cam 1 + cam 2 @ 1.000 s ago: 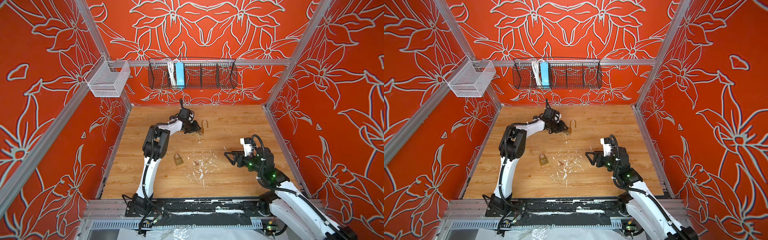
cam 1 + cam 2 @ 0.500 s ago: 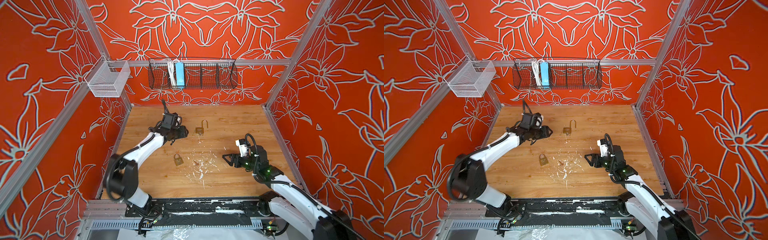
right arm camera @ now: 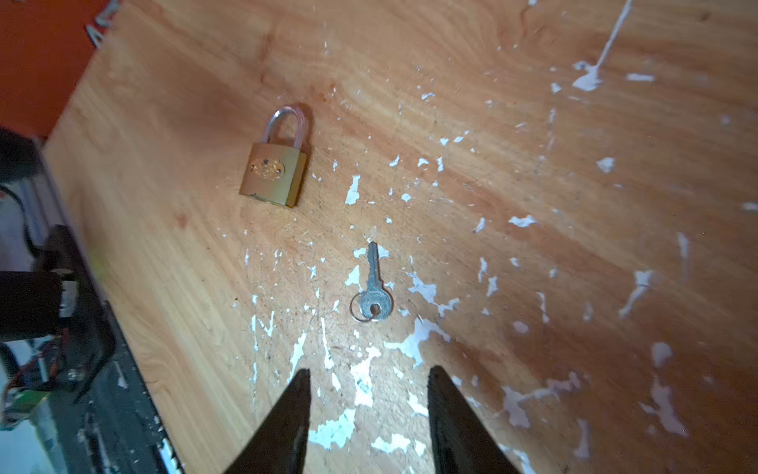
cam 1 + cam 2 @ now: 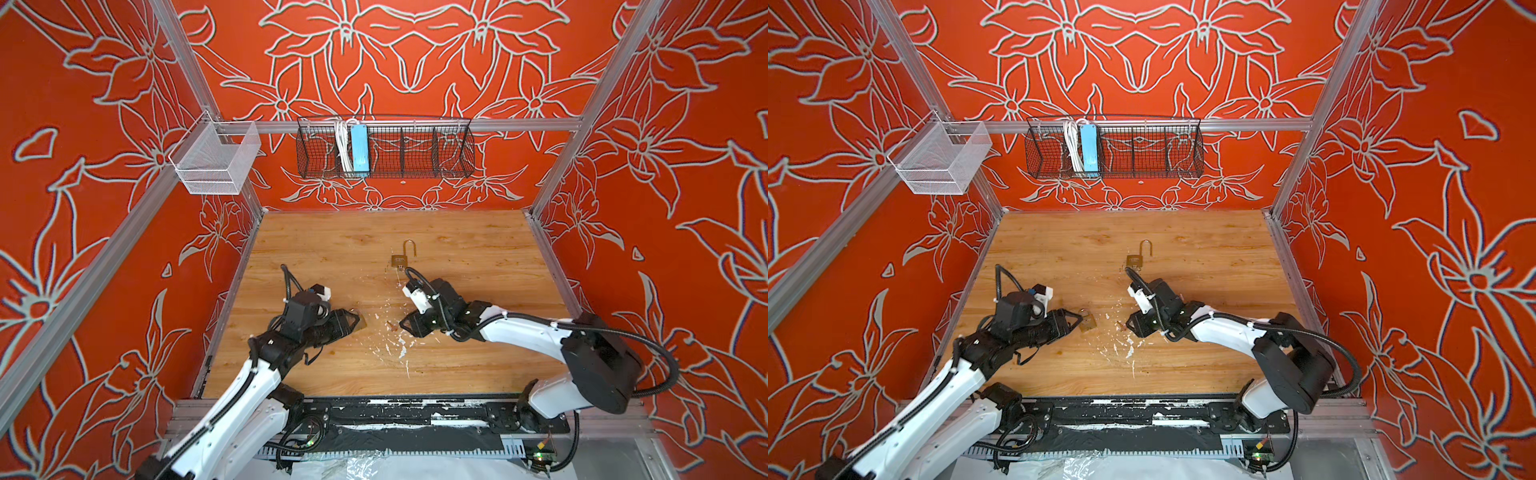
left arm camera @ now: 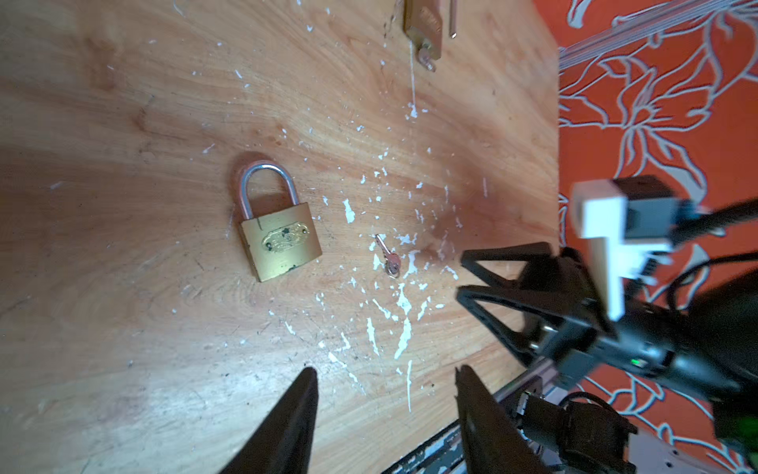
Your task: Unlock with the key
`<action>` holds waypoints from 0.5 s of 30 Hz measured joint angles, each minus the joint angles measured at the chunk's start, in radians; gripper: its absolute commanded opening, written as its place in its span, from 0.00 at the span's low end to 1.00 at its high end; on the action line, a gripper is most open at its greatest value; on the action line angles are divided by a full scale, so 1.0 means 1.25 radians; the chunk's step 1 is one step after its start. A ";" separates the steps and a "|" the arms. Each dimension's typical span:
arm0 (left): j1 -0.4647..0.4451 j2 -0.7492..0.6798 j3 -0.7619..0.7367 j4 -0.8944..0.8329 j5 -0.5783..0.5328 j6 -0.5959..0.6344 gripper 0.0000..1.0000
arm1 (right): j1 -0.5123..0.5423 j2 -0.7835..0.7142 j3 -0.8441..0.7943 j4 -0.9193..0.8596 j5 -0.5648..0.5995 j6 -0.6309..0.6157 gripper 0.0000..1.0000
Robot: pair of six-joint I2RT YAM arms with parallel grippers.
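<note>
A shut brass padlock [image 5: 281,242] lies flat on the wooden table [image 4: 457,266], also in the right wrist view [image 3: 274,172] and in both top views [image 4: 1089,324]. A small silver key [image 3: 372,293] on a ring lies to its right among white paint flecks [image 5: 387,256] [image 4: 390,325]. My left gripper [image 5: 385,373] hovers open and empty just left of the padlock [image 4: 351,322]. My right gripper [image 3: 367,375] is open and empty, just short of the key's head [image 4: 405,326] [image 5: 460,275].
A second brass padlock [image 4: 401,257] with its shackle swung open lies farther back at mid-table [image 4: 1136,259]. A black wire basket [image 4: 386,147] and a white mesh basket [image 4: 216,160] hang on the walls. The black front rail [image 4: 374,415] borders the table.
My left arm has swung from the open padlock at the back to the front, beside the shut padlock. My right gripper has moved left toward the key and its jaws have narrowed.
</note>
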State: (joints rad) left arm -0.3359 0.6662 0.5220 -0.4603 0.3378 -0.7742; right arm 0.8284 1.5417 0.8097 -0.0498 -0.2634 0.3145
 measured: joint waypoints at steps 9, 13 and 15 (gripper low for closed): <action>0.000 -0.065 -0.012 -0.063 0.003 -0.038 0.55 | 0.087 0.106 0.107 -0.095 0.110 -0.068 0.39; 0.000 -0.063 -0.012 -0.068 0.003 -0.042 0.56 | 0.087 0.134 0.125 -0.126 0.150 -0.082 0.37; 0.000 -0.062 -0.012 -0.068 0.002 -0.042 0.56 | 0.087 0.143 0.132 -0.137 0.163 -0.089 0.37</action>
State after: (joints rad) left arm -0.3359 0.5892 0.5068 -0.5457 0.3405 -0.8272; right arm 0.9375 1.7210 0.9749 -0.2211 -0.0597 0.2035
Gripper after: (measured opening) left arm 0.556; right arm 0.373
